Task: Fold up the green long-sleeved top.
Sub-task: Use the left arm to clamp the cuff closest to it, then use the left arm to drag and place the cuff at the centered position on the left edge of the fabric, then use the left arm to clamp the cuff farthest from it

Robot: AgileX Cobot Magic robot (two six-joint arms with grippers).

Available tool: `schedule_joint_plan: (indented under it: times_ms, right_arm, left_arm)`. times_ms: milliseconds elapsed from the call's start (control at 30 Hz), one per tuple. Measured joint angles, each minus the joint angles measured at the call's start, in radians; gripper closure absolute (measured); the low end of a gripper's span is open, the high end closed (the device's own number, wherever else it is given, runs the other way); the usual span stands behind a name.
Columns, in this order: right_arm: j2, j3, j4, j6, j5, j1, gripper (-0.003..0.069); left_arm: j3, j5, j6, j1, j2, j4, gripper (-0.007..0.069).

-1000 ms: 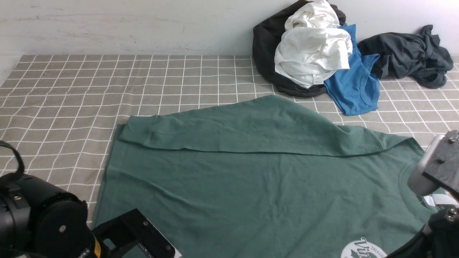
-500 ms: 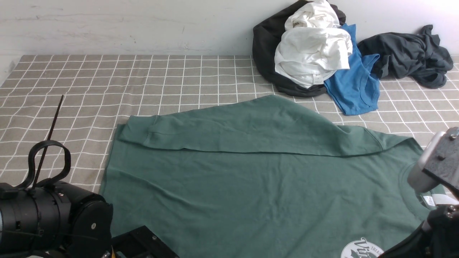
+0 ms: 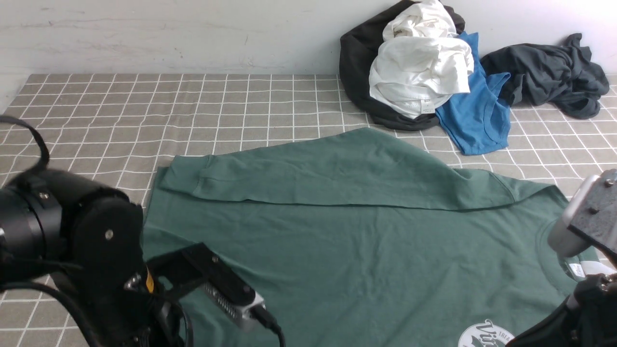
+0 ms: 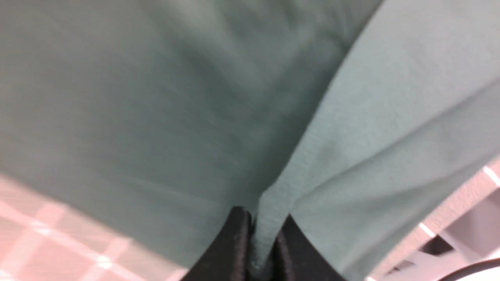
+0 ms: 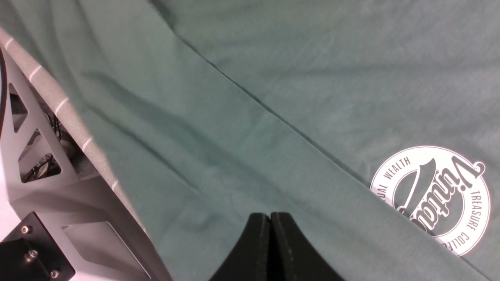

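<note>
A green top lies spread flat over the near half of a tabletop covered in grey-brown cloth with a white grid. One long sleeve is folded across the top's far side, its cuff pointing left. Part of a round white logo shows at the near right edge of the front view. At the near left, the black left arm reaches down over the top's near left part. In the left wrist view, the left gripper has its jaws closed on a raised fold of the green cloth, which is pinched between the two black tips; the fabric around them is blurred. At the near right, the right arm hangs over the collar area. In the right wrist view, the right gripper has its jaws shut tight, tips touching each other, over the green cloth near the logo; I cannot tell whether they press on it. Beyond the top, at the far right against the wall, lies a heap of clothes: a black garment with a white garment on it, a blue top beside them, and a charcoal garment farther right.
</note>
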State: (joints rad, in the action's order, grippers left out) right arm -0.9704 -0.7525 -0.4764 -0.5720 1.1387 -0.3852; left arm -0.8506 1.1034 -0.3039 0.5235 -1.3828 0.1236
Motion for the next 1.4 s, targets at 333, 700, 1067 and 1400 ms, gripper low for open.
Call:
schedule_joint_plan:
  times_ms: [333,700,1067,1400]
  right_arm:
    - [0.0,0.0,0.0,0.0,0.001,0.0,0.0666]
    - [0.0,0.0,0.0,0.0,0.001,0.0,0.0666]
    - [0.0,-0.016,0.031,0.02,0.01,0.0,0.0666]
    - [-0.021,-0.045,0.241,0.222,-0.03,0.0,0.0666]
  left_arm:
    - [-0.289,0.098,0.0,-0.12,-0.101,-0.056,0.0601]
    - [-0.384,0.025,-0.001,-0.246,-0.348,-0.068,0.0594]
    - [-0.413,-0.056,0.063,-0.263,-0.422,-0.124,0.0284]
    - [-0.674,-0.037,0.103,-0.344,-0.485,-0.047,0.0073]
